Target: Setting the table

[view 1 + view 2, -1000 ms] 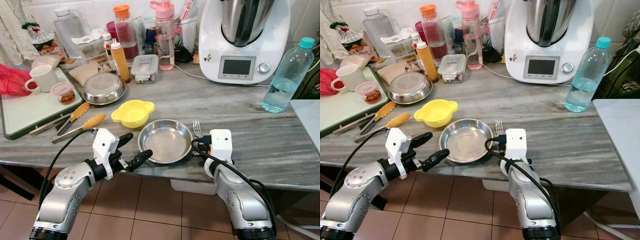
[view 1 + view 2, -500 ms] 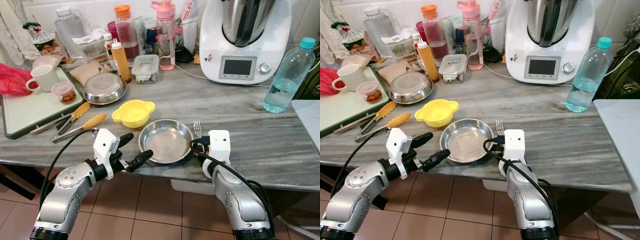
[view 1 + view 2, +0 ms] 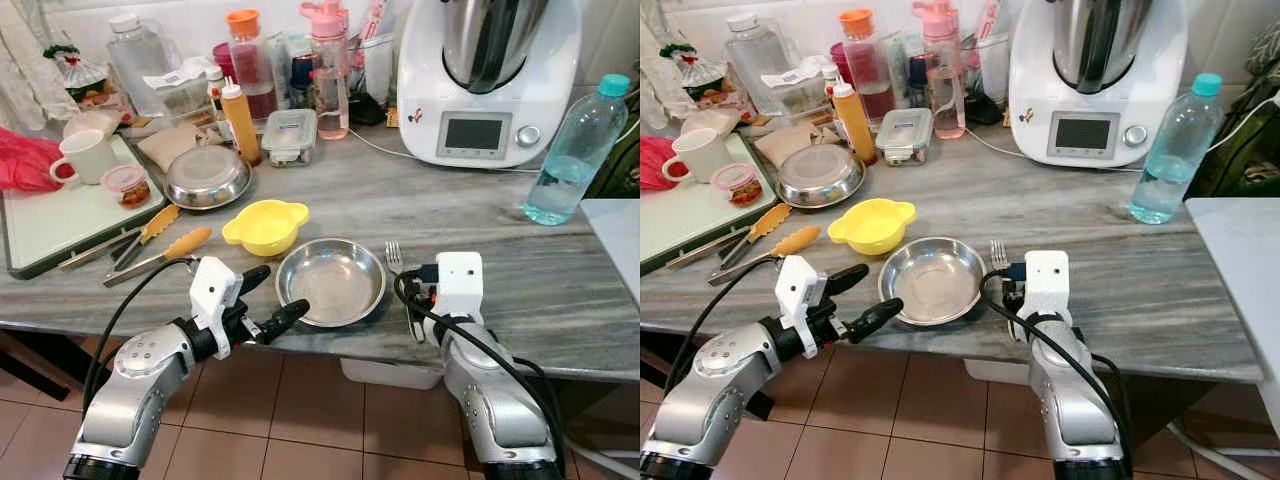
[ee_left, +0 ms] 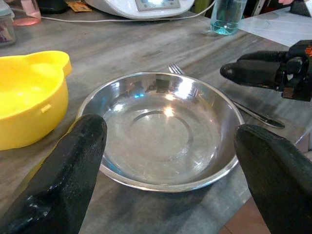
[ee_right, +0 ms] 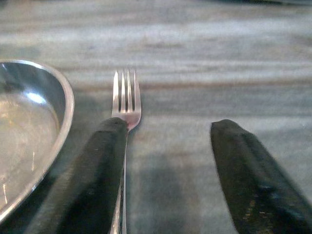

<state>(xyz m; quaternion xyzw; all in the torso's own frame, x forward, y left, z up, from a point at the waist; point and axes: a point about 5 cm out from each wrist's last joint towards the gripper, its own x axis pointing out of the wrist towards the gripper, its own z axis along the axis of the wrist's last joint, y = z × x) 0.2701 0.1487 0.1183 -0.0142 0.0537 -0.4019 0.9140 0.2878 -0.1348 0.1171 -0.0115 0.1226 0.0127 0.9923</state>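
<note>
Right gripper [image 5: 161, 161]: had shifted to the robot's right since a second earlier, off the plate's rim; fingers apart, one finger [image 5: 97, 170] lying over the fork's handle, holding nothing.
Left gripper [image 3: 265, 300]: unchanged from a second before, poised at the counter's front edge just left of the plate, fingers spread, empty.
Arms: both bent at the elbow, reaching up from below the counter [image 3: 560, 290] edge, wrists level with its top.
Plate [image 3: 331, 281]: one steel plate near the front edge, between the grippers, in the same spot as before.
Fork [image 3: 394, 257]: one, just right of the plate, tines pointing away from the robot.
Bowl [image 3: 265, 226]: one yellow bowl, just behind the plate to its left.
Tongs [image 3: 150, 245]: one pair, left of the bowl.
</note>
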